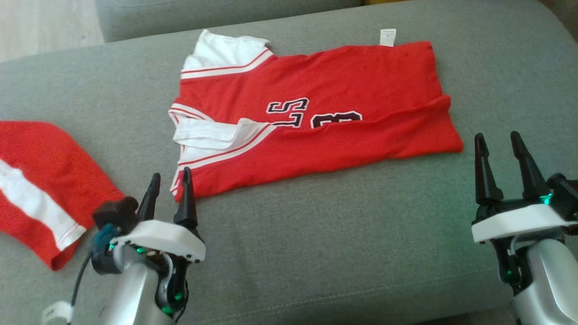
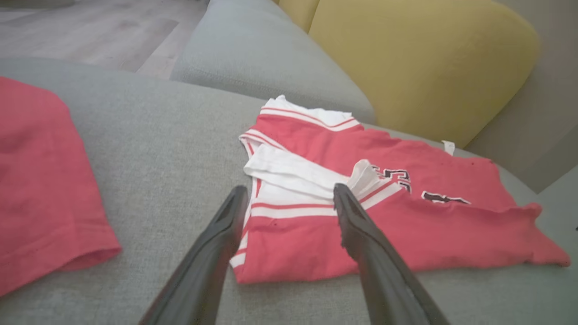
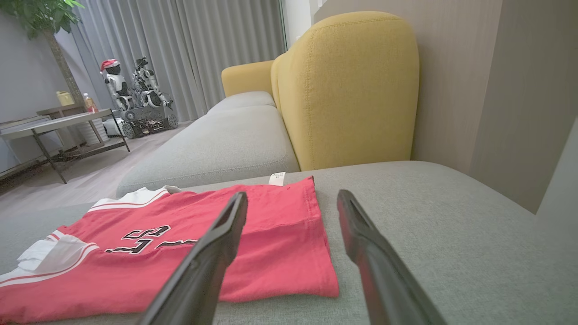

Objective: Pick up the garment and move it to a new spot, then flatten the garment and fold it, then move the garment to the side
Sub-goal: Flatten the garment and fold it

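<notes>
— Are the grippers holding anything?
— No. The left gripper [image 1: 170, 174] has its fingers parted and empty at the shirt's [image 1: 316, 122] near corner; I can't tell whether they touch it. The right gripper [image 1: 497, 135] is spread the same way, just off the shirt's other end.
— Where's the shirt?
— Folded lengthwise on the grey sofa seat [image 1: 316, 234]. The fold hides the lower half of its numbers [image 1: 311, 118].
— And the other red cloth [image 1: 36, 180]?
— The head view's left edge cuts it off.
</notes>
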